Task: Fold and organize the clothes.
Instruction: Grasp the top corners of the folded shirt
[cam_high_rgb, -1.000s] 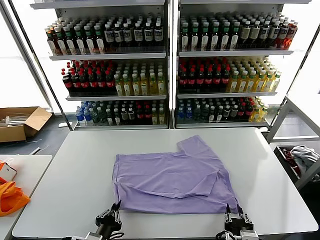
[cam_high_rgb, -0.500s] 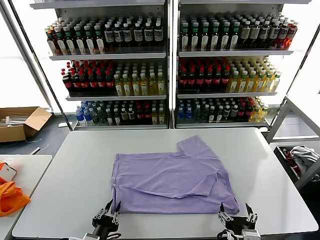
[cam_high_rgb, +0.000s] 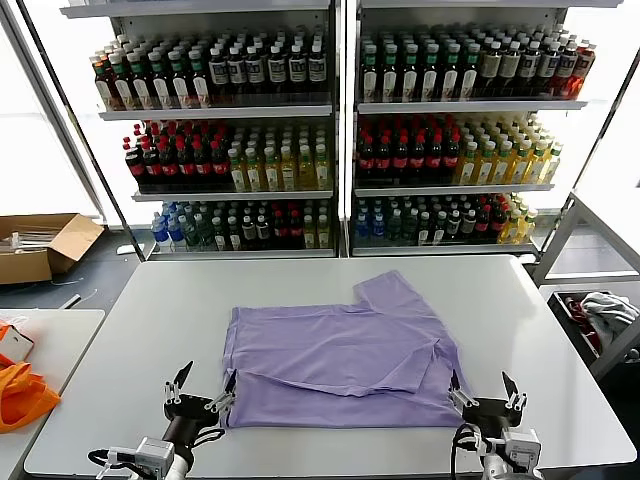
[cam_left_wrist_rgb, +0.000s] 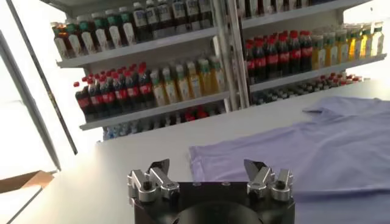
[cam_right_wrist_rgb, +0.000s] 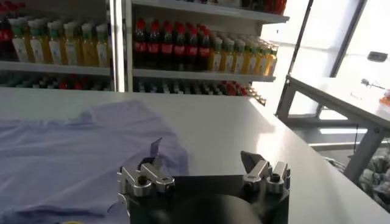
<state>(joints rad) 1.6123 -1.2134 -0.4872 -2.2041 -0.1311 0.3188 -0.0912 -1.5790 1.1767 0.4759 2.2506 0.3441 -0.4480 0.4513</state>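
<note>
While both gape wide, lavender T-shirt (cam_high_rgb: 340, 352) between left claw (cam_high_rgb: 200, 387) and right claw (cam_high_rgb: 482, 388)

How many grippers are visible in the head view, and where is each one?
2. The left gripper is open at the near left corner of the lavender T-shirt. The right gripper is open at its near right corner. Neither holds the fabric.

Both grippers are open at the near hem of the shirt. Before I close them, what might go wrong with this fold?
1. The left gripper straddles the corner of the T-shirt, partly off the fabric; it may pinch only the edge and slip.
2. The right gripper sits mostly beside the hem, so it may close on nothing.
3. The fabric already lies in overlapping layers; grabbing one layer could skew the fold.
</note>
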